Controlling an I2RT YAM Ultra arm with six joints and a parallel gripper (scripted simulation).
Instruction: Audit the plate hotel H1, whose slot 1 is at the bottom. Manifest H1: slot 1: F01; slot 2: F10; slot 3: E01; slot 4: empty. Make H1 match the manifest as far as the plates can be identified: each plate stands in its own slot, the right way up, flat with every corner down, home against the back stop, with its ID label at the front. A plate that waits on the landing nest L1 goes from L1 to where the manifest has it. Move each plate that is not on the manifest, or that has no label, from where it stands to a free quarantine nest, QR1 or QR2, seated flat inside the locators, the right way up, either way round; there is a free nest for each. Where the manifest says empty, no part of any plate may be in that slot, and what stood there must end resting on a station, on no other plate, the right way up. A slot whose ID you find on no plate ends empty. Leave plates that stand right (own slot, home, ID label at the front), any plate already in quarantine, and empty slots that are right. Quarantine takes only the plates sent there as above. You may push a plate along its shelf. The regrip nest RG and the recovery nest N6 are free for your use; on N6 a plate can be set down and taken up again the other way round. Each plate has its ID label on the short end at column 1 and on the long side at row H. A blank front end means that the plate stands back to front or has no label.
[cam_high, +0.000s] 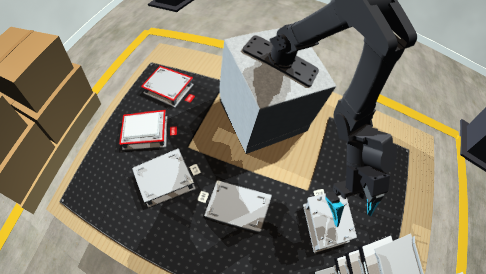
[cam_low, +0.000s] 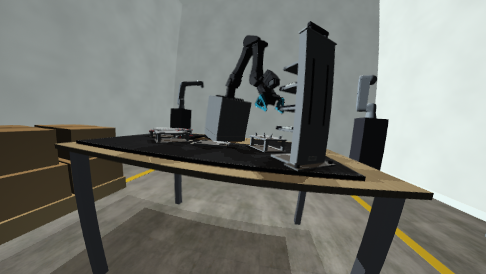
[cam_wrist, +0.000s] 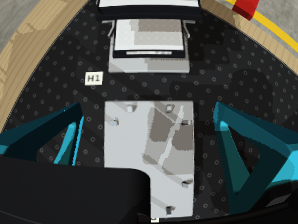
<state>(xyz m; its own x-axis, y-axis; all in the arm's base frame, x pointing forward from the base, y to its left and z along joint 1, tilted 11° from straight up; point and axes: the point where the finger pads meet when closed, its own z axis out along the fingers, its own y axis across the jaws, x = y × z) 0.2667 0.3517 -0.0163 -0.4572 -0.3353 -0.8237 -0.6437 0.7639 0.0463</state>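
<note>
We see the arm reach out from its grey pedestal (cam_high: 280, 115) and bend down, wrist pointing at the mat. Its gripper (cam_high: 353, 202) is spread wide and grasps nothing, hovering over the landing nest (cam_high: 327, 227) in front of the plate hotel (cam_low: 314, 95). We cannot read any plate label, and the hotel's slots are cut off in the top view.

a lab-automation cell: plate hotel (cam_low: 314, 95), nests, cardboard boxes (cam_high: 35, 65)
</note>
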